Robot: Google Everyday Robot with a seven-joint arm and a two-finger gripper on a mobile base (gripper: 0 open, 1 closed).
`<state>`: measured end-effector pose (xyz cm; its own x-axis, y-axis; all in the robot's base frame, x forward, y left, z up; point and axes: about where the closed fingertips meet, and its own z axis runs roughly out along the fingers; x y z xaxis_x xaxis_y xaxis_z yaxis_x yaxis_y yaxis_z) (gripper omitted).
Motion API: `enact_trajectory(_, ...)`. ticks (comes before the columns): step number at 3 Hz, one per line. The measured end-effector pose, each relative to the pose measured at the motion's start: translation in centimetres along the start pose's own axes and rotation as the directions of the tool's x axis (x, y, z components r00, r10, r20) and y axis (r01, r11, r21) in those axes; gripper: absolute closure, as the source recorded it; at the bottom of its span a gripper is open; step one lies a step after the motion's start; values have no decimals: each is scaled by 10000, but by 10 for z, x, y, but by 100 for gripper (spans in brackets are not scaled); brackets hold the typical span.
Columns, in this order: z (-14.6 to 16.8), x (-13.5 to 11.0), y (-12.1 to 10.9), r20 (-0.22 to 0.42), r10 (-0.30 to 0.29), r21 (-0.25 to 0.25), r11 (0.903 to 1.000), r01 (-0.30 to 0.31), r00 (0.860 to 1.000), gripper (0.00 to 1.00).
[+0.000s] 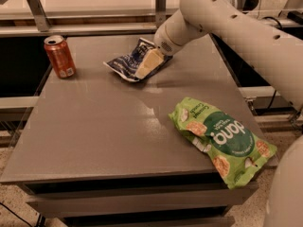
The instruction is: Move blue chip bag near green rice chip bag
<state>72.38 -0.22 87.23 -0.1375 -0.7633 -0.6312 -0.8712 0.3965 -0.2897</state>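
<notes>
The gripper (147,64) sits over the blue bag (124,63) at the far side of the table (94,126), probably to grasp it. Whether it grips, I cannot tell. The green bag (222,136) lies well apart.

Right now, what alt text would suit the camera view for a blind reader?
The end effector of a white robot arm sits on the crumpled blue chip bag at the back of a grey table. The green rice chip bag lies apart at the front right, and a soda can stands at the back left.
</notes>
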Motion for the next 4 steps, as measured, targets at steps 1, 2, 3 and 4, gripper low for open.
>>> enact_trajectory(1,21,8,8,-287,201,-398,9990,-212,9994,0)
enact_trajectory(2,36,17,15,-603,269,-704,9970,-312,9978,17)
enact_trajectory(3,39,20,17,-754,307,-801,9961,-367,9967,40)
enact_trajectory(4,36,16,16,-753,306,-803,9961,-367,9967,64)
